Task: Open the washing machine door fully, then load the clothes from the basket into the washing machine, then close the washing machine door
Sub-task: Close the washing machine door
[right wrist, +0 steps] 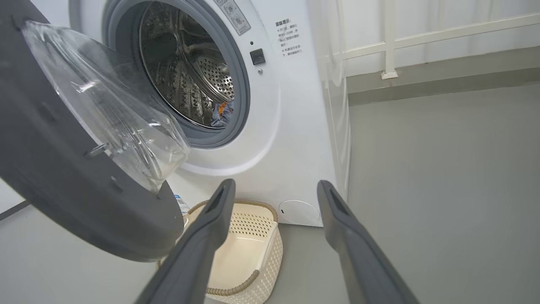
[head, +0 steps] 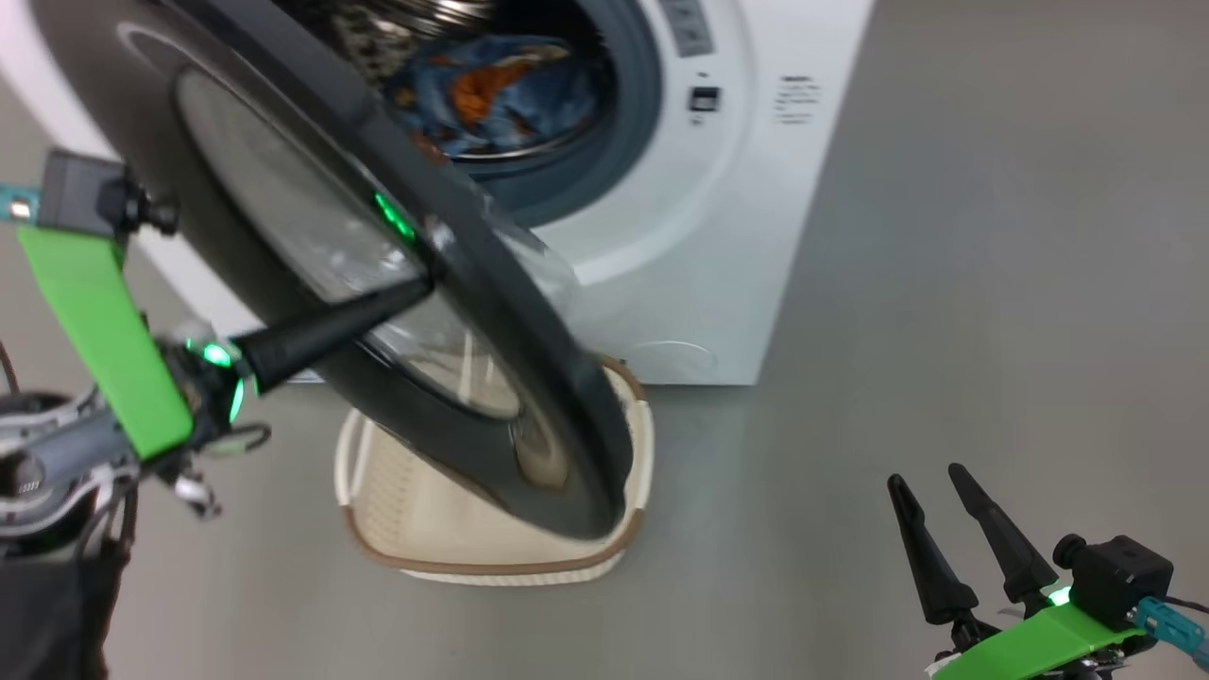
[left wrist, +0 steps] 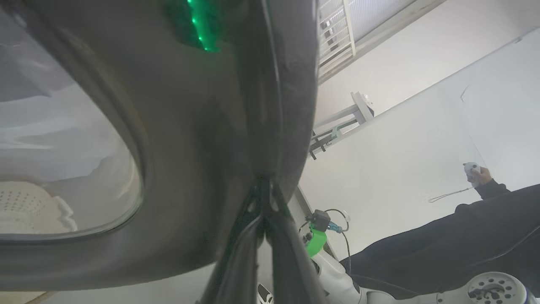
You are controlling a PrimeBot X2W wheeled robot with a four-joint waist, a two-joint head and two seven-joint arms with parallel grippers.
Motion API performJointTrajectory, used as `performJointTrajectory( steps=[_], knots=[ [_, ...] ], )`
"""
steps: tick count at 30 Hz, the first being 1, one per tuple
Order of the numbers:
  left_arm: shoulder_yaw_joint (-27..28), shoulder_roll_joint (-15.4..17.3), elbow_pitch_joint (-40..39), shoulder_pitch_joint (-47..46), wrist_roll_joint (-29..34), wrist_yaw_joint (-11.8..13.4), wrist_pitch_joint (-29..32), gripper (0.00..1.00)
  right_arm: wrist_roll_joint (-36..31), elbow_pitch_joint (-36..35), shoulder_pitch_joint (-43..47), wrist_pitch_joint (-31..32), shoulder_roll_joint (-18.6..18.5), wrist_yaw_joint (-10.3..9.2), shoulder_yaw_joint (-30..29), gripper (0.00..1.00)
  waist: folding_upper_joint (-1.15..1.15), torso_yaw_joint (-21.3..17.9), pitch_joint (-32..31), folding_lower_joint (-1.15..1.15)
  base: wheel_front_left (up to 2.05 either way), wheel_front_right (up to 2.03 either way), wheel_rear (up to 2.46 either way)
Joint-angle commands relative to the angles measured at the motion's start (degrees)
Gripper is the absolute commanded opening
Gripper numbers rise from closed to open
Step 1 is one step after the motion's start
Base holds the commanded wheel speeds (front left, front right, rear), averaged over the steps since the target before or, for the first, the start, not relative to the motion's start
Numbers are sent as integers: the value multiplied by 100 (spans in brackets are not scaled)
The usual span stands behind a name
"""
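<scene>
Left gripper (head: 416, 283): fingers together, pressing washing machine door (head: 283, 208) to shut it.
Right gripper (head: 926, 477): spread, parked near right, clear of swing.

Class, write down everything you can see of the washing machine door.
The washing machine door is a big round disc, glossy black outside and matt dark grey inside, seemingly plastic. A clear bowl-shaped window bulges from its inner side. The door stands partly open, angled out from the white washing machine and hanging above the cream basket without visibly touching it. The left gripper, fingers shut together, presses its tip against the outer face near the rim.
</scene>
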Motion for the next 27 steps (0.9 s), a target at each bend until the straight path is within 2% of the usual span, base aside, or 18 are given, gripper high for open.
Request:
performJointTrajectory(
  steps=[1, 6, 11, 22, 23, 26, 27],
  knots=[
    [205, 99, -13, -449, 126, -56, -158, 0, -76, -154, -203, -28, -24, 17, 91, 100, 0, -467, 260, 0, 0, 0, 0],
    [194, -48, 274, -872, 393, -56, -574, 0, -79, -166, -312, -28, 45, 17, 48, 100, 0, -769, 415, 0, 0, 0, 0],
    [154, 1, 476, -1043, 537, -56, -845, 0, -85, -160, -374, -28, 85, 17, 24, 100, 0, -884, 475, 0, 0, 0, 0],
    [152, 362, 471, -471, 590, -56, -1334, 0, -101, -118, -382, -28, 63, 17, 9, 100, 0, -632, 337, 0, 0, 0, 0],
    [157, 398, 468, -369, 608, -56, -1403, 5, -103, -113, -373, -28, 54, 17, 16, 100, 0, -604, 314, 0, 0, 0, 0],
    [157, 530, 459, -3, 681, -56, -1612, 45, -99, -95, -344, -28, 25, 17, 26, 100, 0, -535, 243, 0, 0, 0, 0],
    [177, 548, 475, 123, 675, -56, -1712, 62, -97, -93, -334, -28, 14, 17, 29, 100, 0, -515, 224, 0, 0, 0, 0]
  ],
)
